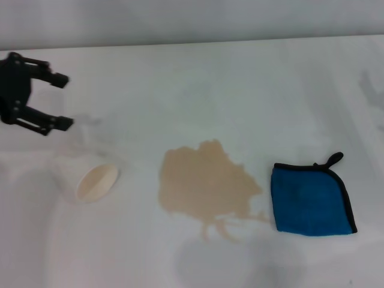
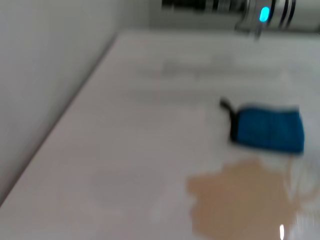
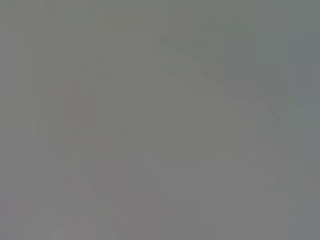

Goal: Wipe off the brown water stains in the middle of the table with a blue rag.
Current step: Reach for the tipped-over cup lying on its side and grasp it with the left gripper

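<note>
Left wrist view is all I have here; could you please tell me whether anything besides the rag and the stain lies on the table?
Observer: Yes, a paper cup lies on its side to the left of the stain, apart from it.
Operator: Thank you. Where is the left end effector?
Observer: The left end effector is at the left side of the table, beyond the cup, open and empty.
Operator: And the right end effector?
Observer: It is absent from the head view, and its own wrist view shows only flat grey.
</note>
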Controlling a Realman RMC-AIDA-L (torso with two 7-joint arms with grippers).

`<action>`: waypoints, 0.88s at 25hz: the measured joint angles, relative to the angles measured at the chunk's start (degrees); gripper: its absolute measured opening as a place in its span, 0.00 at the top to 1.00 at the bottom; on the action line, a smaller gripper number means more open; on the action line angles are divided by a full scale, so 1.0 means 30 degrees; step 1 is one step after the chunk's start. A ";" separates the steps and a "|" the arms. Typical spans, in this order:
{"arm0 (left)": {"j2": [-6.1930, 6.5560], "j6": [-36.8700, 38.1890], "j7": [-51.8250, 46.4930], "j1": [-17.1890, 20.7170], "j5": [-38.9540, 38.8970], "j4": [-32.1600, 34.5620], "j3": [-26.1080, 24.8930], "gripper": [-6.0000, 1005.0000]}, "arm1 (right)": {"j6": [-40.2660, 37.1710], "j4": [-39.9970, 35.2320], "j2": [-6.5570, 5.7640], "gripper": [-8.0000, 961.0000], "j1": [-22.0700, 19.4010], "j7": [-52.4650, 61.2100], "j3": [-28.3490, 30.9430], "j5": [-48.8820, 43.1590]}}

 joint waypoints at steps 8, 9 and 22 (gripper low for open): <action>-0.0010 0.0115 0.2541 -0.1822 0.4753 -0.0456 0.0028 0.12 | -0.0145 0.1542 0.0011 0.11 0.0066 -0.0173 0.0031 0.0034; -0.0142 -0.0046 0.2813 -0.2063 0.5420 -0.0469 0.0028 0.12 | -0.0152 0.1572 0.0012 0.11 0.0073 -0.0175 0.0032 0.0034; -0.3846 -0.3927 0.7553 -0.4127 0.8026 -0.4029 0.0026 0.12 | -0.0194 0.2300 0.0097 0.11 0.0970 -0.0053 0.0369 0.0034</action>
